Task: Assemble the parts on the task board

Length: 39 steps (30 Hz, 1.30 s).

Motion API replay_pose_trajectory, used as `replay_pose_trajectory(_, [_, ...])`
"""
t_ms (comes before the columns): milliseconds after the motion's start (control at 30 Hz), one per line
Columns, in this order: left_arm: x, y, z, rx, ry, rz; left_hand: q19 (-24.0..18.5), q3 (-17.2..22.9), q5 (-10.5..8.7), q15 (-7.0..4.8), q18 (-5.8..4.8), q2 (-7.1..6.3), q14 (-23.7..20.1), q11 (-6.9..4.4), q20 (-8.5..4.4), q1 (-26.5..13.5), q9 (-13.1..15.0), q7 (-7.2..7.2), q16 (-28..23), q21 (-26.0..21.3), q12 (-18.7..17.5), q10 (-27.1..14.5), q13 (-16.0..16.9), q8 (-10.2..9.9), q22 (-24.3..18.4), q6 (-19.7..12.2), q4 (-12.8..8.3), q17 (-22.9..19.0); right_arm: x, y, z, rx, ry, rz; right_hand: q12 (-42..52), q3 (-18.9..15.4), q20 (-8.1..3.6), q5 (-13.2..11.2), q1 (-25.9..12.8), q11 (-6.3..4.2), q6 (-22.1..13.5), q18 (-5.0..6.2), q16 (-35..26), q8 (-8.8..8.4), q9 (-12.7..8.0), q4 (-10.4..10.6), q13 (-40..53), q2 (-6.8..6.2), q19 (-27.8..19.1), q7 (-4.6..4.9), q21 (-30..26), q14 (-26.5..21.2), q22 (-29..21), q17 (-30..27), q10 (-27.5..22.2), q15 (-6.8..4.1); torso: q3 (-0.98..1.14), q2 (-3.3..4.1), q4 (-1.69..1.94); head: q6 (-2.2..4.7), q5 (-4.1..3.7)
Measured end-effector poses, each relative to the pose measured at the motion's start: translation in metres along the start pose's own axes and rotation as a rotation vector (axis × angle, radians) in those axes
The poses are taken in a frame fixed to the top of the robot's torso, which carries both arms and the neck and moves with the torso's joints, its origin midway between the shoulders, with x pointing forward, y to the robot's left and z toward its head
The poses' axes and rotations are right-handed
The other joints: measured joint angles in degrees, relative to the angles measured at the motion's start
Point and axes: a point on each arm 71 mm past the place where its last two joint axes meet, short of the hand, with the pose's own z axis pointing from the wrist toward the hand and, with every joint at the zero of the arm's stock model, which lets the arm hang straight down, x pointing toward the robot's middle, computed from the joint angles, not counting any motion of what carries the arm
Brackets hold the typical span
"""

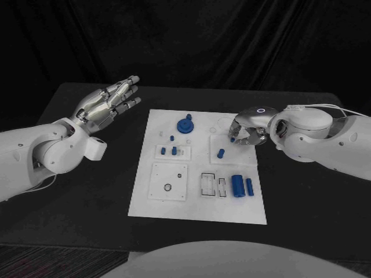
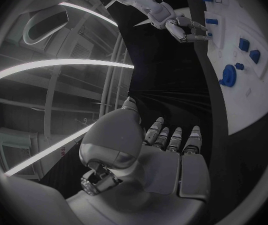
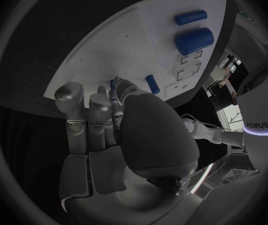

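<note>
The task board (image 1: 198, 200) lies in the middle of the black tabletop (image 1: 85, 191), and everything else is placed from it. On its near part, toward the robot, sit a white square plate with a small ring (image 1: 168, 182) and, right of that, a slotted frame (image 1: 209, 183) with two blue cylinders (image 1: 242, 187) lying side by side just beside it. Farther up the board, a short blue peg (image 1: 221, 153) stands on a raised white block, and left of it two small blue pins (image 1: 168, 151) stand in another white block. Near the far edge stands a large blue round part with a knob (image 1: 185, 125).

The right robot hand (image 1: 246, 131) hovers over the board's right side, just beyond the short peg, fingers curled downward; a small blue piece (image 1: 232, 138) shows at its fingertips, and whether it is pinched or merely touched cannot be told. The left robot hand (image 1: 108, 102) is held off the board's far left corner, above the tabletop, released, fingers straight and apart, grasping nothing.
</note>
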Motion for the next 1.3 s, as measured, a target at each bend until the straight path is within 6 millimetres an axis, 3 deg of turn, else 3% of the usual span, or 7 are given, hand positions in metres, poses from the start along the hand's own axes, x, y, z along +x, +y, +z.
replay_pose_trajectory(467, [0.0, 0.002, 0.0, -0.012, 0.005, -0.005, 0.25, 0.16, 1.23, 0.51, 0.0, -0.04, 0.08, 0.6, 0.61, 1.6, 0.12, 0.51, 0.0, 0.23, 0.0, 0.2, 0.02, 0.0, 1.21, 0.93, -0.48, -0.04, 0.006, 0.002, 0.006, -0.003, -0.025, 0.011, 1.95, 0.47, 0.0, -0.73, 0.19, -0.98, 4.16, 0.01, 1.77, 1.96, 1.16, -0.15, 0.18, 0.19, 0.0, 1.68, 3.0, -0.21, -0.01, 0.71, 3.46, -0.2, -0.07, -0.04, -0.01, 0.0, -0.16])
replay_pose_trajectory(567, [0.0, 0.002, 0.0, -0.014, 0.005, -0.005, 0.44, 0.16, 1.49, 0.51, 0.0, 0.19, 0.08, 0.82, 0.8, 1.84, 0.12, 0.71, 0.0, 0.23, 0.0, 0.43, 0.02, 0.0, 1.38, 1.13, -0.48, -0.03, 0.007, 0.003, 0.008, -0.005, -0.033, 0.013, 2.4, 0.87, 0.0, -1.05, 0.73, -1.27, 4.68, -0.88, 2.18, 2.23, 1.32, -0.55, 0.36, 0.72, 0.0, 1.98, 3.67, -0.21, -0.01, 0.84, 4.93, -0.21, -0.07, -0.04, -0.04, 0.0, -0.13])
replay_pose_trajectory(800, [0.0, 0.003, 0.001, -0.018, 0.006, -0.006, 0.64, 0.16, 1.72, 0.93, 0.0, 0.49, 0.08, 1.44, 1.0, 2.13, 0.4, 1.32, 0.0, 0.44, 0.0, 0.62, 0.02, 0.54, 1.71, 3.37, -0.48, -0.02, 0.008, 0.004, 0.01, -0.013, -0.049, 0.016, 3.06, 1.84, 0.02, -2.45, 1.85, -1.57, 6.68, -0.88, 2.89, 3.11, 1.82, -1.52, 0.43, 1.83, 0.01, 2.22, 5.34, -0.21, -0.02, 1.06, 7.21, -0.2, -0.05, -0.04, -0.05, 0.0, -0.25])
replay_pose_trajectory(1100, [0.0, 0.005, 0.002, -0.026, 0.006, -0.007, 0.84, 0.31, 2.72, 1.27, 0.0, 1.03, 0.01, 1.65, 1.21, 2.67, 0.45, 1.74, 0.0, 0.65, 0.0, 0.84, 0.12, 0.77, 2.28, 3.79, -0.63, -0.01, 0.009, 0.004, 0.011, -0.021, -0.072, 0.02, 2.95, 1.64, 0.2, -3.11, 2.57, -1.91, 9.81, -0.87, 4.25, 4.46, 2.48, -2.47, 0.16, 2.2, 0.62, 1.97, 9.46, 0.35, -0.02, 1.98, 10.13, -0.25, -0.04, -0.01, -0.01, 0.0, -0.27])
replay_pose_trajectory(1300, [0.0, 0.007, 0.002, -0.033, 0.005, -0.007, 1.05, 0.72, 3.28, 1.34, 0.0, 1.07, 0.08, 2.58, 1.41, 3.31, 0.5, 2.11, 0.0, 0.66, 0.0, 1.36, 0.41, 0.99, 2.47, 4.43, -1.03, 0.0, 0.011, 0.003, 0.008, -0.024, -0.086, 0.025, 2.82, 1.48, 0.2, -3.33, 2.85, -2.1, 9.92, -0.87, 4.26, 4.63, 2.8, -2.63, 0.16, 2.33, 0.61, 1.85, 9.84, 0.35, -0.03, 1.69, 10.32, -0.25, -0.06, -0.04, 0.03, 0.0, -0.09])
